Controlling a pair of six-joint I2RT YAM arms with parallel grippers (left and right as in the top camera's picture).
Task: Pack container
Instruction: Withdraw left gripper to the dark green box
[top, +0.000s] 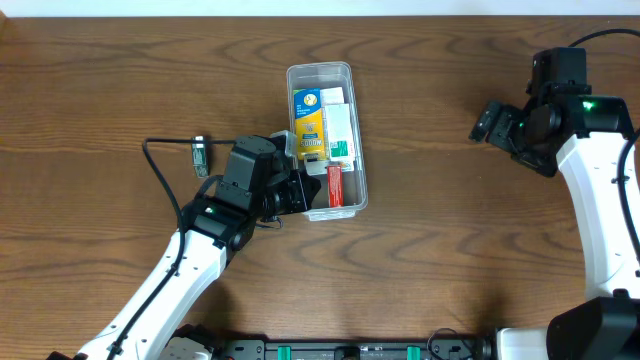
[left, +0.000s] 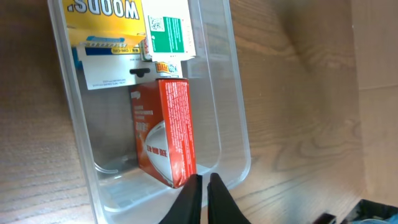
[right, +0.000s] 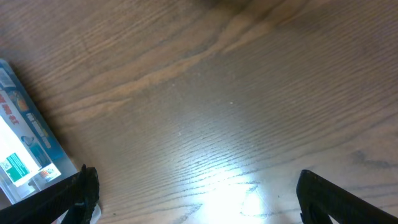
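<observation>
Clear container (top: 318, 68) on the wooden surface (top: 450, 250) holds a yellow carded pack (top: 308, 115), a green-and-white box (top: 340, 125) and a red box (left: 165, 134). The left pincer (left: 204, 186) is at the container's near end, closed and empty. The right pincer (right: 193, 193) gapes wide, well to the container's right. Packing looks nearly done; what may be a small cabled item (top: 200, 155) lies loose to the container's left.

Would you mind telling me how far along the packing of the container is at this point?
Done: the container holds a yellow box, a white-and-green box and a red box. In hand: nothing; the left gripper is shut at the red box's near end, perhaps nudging it, and the right gripper is open over bare table. Left: possibly the small item lying outside, left of the container.
</observation>
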